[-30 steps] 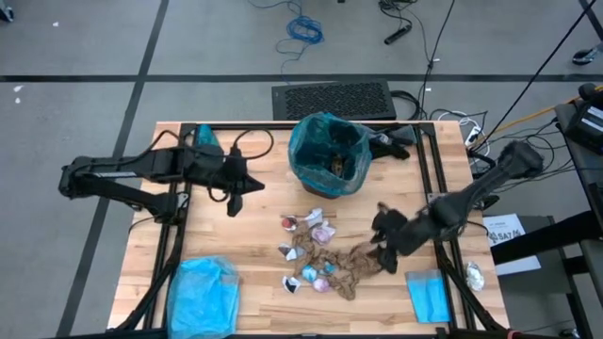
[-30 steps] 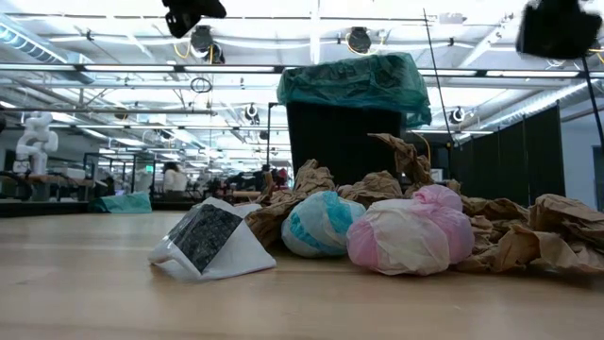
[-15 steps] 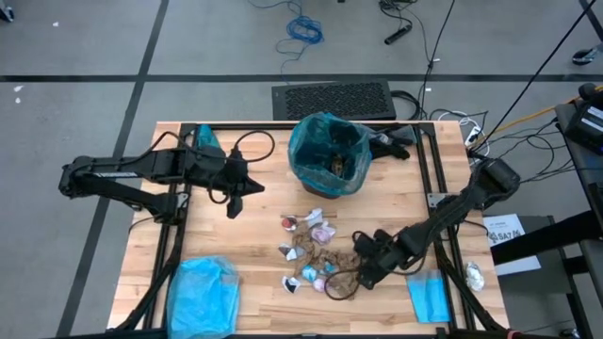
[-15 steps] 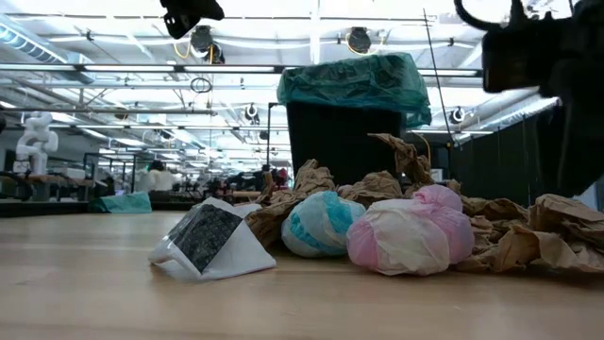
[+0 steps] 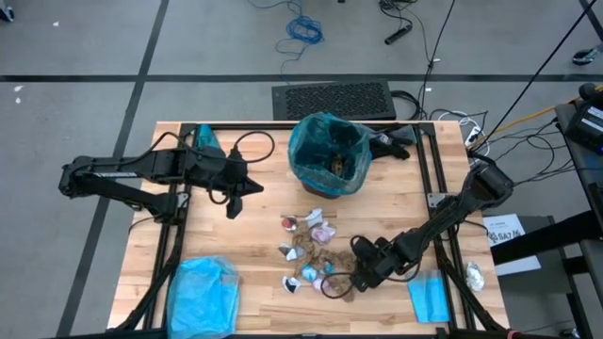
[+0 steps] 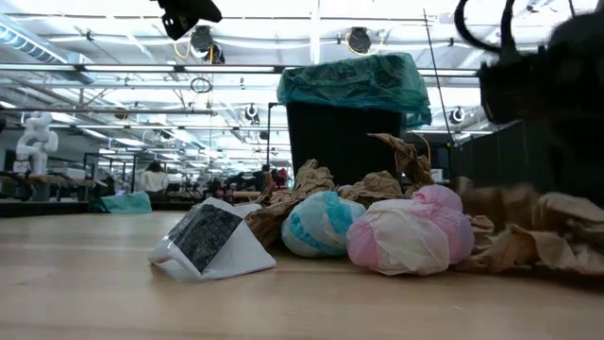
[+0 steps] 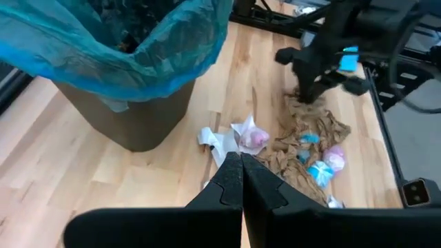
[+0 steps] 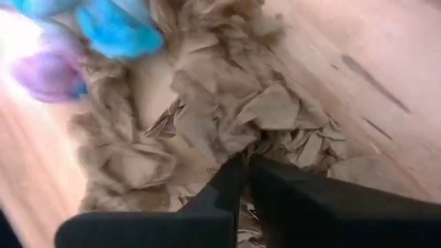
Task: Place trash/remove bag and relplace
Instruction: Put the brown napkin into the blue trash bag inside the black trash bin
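Brown paper: my right gripper [image 5: 356, 276] is pinching down into the crumpled brown netting paper [image 8: 207, 117] at about 5 o'clock on the table [image 5: 254, 217]; fingers nearly together, looks like a fold is caught between them.
Left gripper [image 5: 236, 200]: hovering at 9 o'clock, fingers pressed together, holding nothing.
Bag: teal-green liner [image 5: 325, 151] is sitting in the black bin [image 6: 342, 140] at 12 o'clock, rim folded over the edge.
Trash: scrap pile [image 5: 316, 256] is lying at 6 o'clock, just below the bin; pink ball [image 6: 408, 229], blue-white ball [image 6: 319, 223], white wrapper [image 6: 212, 241] all on the wood.
Done: some scraps already showing inside the bin, I judge.
Left: most of the pile, then pulling the liner and fitting a new one.
Spare: pale blue plastic [image 5: 202, 295] lying at 7 o'clock.
Hidden: low view is giving only a dark blur for my arm; can't confirm how much paper I'm gripping; bin contents are hard to make out.
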Motion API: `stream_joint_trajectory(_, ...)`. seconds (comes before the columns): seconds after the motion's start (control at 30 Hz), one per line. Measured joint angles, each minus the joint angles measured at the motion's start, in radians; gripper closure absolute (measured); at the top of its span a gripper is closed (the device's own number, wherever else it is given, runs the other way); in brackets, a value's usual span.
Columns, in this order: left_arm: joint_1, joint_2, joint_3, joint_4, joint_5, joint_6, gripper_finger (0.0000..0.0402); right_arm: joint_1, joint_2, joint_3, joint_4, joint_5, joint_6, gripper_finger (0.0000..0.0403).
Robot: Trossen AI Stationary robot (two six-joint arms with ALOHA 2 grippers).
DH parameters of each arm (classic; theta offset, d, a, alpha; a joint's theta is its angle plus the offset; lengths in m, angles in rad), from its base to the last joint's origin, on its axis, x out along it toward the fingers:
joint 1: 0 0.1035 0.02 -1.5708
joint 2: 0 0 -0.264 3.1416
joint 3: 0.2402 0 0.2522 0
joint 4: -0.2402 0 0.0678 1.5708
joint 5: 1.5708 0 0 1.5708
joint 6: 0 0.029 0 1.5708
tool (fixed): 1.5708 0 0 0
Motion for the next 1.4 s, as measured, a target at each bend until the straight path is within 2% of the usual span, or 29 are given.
stream_joint_trajectory(0.17,0.0,0.0,0.0,0.001,-0.009,0.0,0.0401,-0.004,-0.14,0.098,-0.115,0.15,-0.028,0.04)
stream_joint_trajectory(0.3,0.0,0.001,0.0,0.004,-0.011,0.0,0.0401,-0.044,-0.246,0.252,-0.254,0.314,-0.137,0.0401)
stream_joint_trajectory(0.43,0.0,0.029,0.0,0.031,-0.013,-0.001,0.0401,-0.15,-0.3,0.433,-0.374,0.442,-0.352,0.0402)
stream_joint_trajectory(0.57,-0.016,0.085,0.0,0.077,-0.012,-0.001,0.0401,-0.316,-0.313,0.576,-0.383,0.458,-0.623,0.0402)
stream_joint_trajectory(0.67,-0.037,0.136,0.0,0.099,-0.011,-0.001,0.0401,-0.459,-0.312,0.615,-0.38,0.401,-0.764,0.0403)
stream_joint_trajectory(0.77,-0.058,0.179,0.0,0.102,-0.008,-0.02,0.0401,-0.596,-0.307,0.615,-0.379,0.305,-0.825,0.0403)
stream_joint_trajectory(0.93,-0.073,0.224,0.0,0.107,-0.006,-0.053,0.0401,-0.75,-0.264,0.614,-0.356,0.156,-0.958,0.0385)
stream_joint_trajectory(1.07,-0.072,0.235,0.0,0.11,-0.008,-0.073,0.0401,-0.811,-0.236,0.614,-0.282,0.04,-1.054,0.0325)
stream_joint_trajectory(1.23,-0.072,0.235,0.0,0.109,-0.008,-0.076,0.0397,-0.85,-0.23,0.614,-0.267,-0.088,-1.059,0.0225)
stream_joint_trajectory(1.4,-0.072,0.244,0.0,0.101,-0.003,-0.056,0.0358,-0.867,-0.242,0.614,-0.29,-0.19,-1.024,0.0144)
